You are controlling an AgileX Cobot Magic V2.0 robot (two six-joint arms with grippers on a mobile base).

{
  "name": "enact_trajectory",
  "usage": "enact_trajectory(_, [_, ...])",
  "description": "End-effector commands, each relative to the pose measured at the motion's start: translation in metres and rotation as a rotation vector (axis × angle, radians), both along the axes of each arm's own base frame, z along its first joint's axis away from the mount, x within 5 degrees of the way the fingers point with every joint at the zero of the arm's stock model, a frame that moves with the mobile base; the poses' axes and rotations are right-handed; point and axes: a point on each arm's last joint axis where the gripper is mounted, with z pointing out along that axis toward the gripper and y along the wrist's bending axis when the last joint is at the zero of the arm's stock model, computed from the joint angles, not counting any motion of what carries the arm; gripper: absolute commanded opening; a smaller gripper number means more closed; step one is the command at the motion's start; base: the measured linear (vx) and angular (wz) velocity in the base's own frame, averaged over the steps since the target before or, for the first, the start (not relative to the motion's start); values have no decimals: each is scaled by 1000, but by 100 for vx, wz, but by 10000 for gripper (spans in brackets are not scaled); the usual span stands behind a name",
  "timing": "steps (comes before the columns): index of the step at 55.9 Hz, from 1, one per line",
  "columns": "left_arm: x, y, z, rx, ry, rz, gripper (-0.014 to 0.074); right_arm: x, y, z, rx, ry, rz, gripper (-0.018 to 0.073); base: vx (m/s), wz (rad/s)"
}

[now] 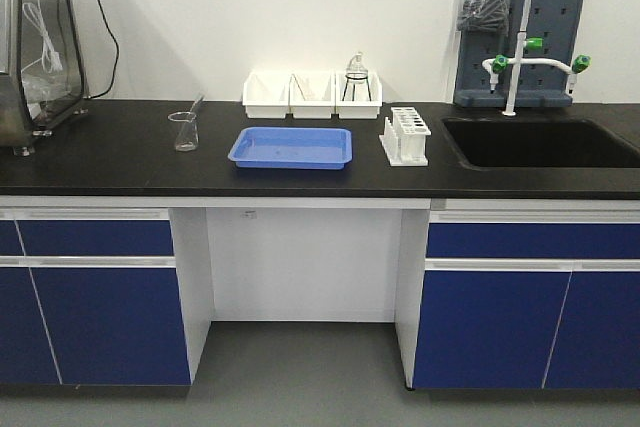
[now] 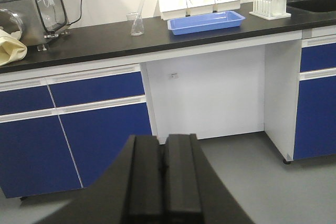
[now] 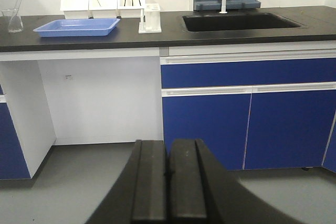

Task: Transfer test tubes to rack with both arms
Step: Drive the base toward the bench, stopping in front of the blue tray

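Observation:
A clear test tube leans in a glass beaker on the left of the black counter. It also shows in the left wrist view and the right wrist view. The white rack stands right of the blue tray, next to the sink; it shows too in the left wrist view and the right wrist view. My left gripper and right gripper are both shut and empty, low in front of the cabinets, far from the counter. Neither arm shows in the front view.
A blue tray lies mid-counter. Three white bins stand behind it, one holding a flask on a stand. A black sink with a white faucet is at the right. A covered machine stands far left.

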Motion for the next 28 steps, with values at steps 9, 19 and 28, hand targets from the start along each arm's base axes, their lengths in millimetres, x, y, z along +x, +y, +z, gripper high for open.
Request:
enact_trajectory(9, [1, 0, 0, -22, -64, -2, -7, 0, 1, 6, -11, -85, 7, -11, 0, 0])
enact_trajectory(19, [1, 0, 0, -22, -64, -2, -7, 0, 1, 6, -11, -85, 7, -11, 0, 0])
enact_trajectory(28, [1, 0, 0, -22, -64, -2, -7, 0, 1, 6, -11, -85, 7, -11, 0, 0])
